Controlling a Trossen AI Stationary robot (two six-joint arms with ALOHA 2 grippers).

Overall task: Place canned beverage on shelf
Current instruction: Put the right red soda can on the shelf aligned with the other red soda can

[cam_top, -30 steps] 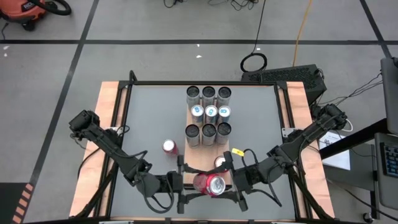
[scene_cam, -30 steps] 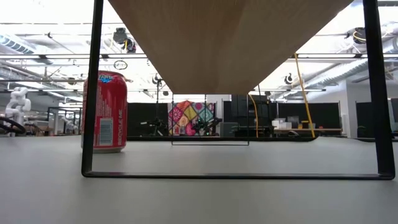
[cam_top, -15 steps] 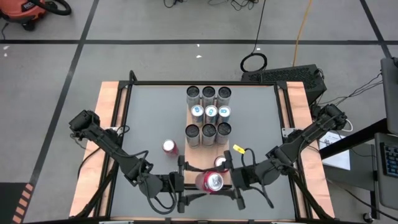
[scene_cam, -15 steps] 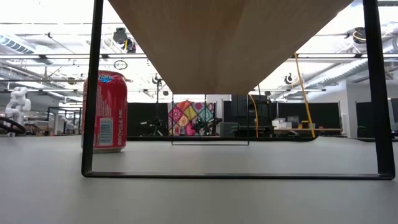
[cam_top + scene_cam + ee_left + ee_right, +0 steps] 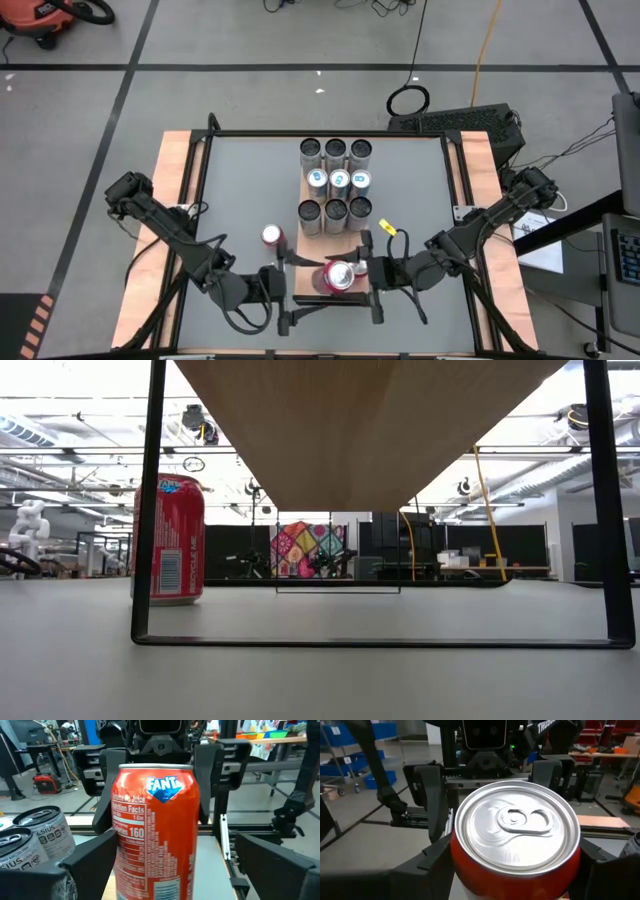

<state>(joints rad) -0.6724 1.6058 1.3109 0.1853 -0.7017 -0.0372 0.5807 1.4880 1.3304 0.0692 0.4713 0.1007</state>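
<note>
1. High view: a red can [image 5: 339,277] with a silver top is held by the right tool above the near end of the shelf [image 5: 312,262], a light wood-grain board on the grey counter [image 5: 240,190]. The left tool [image 5: 288,288] stands open, its fingers spread wide on the can's left and not touching it. The right tool [image 5: 372,285] has its fingers on either side of the can on the right.
2. High view: farther along the shelf stand nine cans in three rows [image 5: 335,186], grey-topped but for a blue-and-white middle row. A second red can [image 5: 272,236] stands on the counter just left of the shelf.
3. Low view: the shelf's underside [image 5: 360,430] fills the top, carried on thin dark frame legs [image 5: 148,500]; the second red can stands upright behind the left leg.
4. Left wrist view: the red can, upright, shows its white nutrition label, with the right tool's fingers [image 5: 210,765] close on either side behind it. Silver cans [image 5: 35,835] stand beside it.
5. Right wrist view: the can's silver lid, pull tab unopened, sits between the right tool's fingers [image 5: 432,865], which hold the can.
</note>
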